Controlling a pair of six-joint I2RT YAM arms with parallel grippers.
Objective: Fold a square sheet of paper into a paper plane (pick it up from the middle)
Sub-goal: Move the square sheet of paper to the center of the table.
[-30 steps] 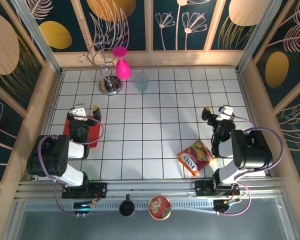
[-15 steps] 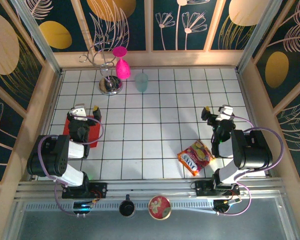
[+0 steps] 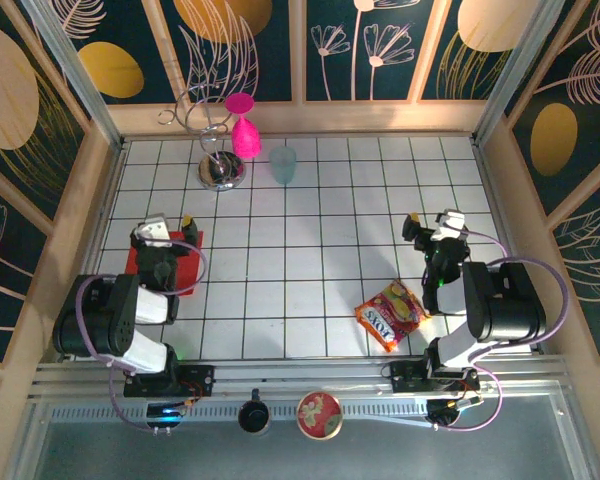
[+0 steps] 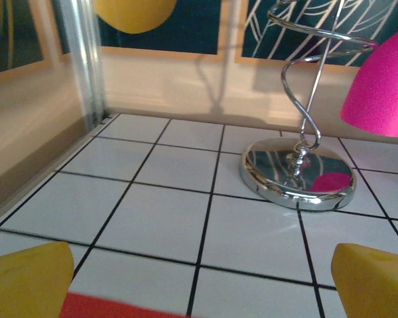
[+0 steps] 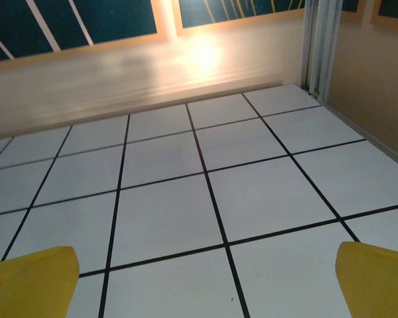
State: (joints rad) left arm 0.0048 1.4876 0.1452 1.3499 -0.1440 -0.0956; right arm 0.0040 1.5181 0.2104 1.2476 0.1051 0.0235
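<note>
A white tiled table with black grid lines sits inside a three-sided booth. Beyond the left tool and the right tool, a pale wooden skirting runs along the far wall, whose dark teal panels carry gold discs and cream leaf drawings in wooden frames. Matching side walls stand outside each tool. Silver metal posts mark the far corners. A warm glare brightens the skirting ahead of the right tool. Behind both tools runs a grey metal rail.
</note>
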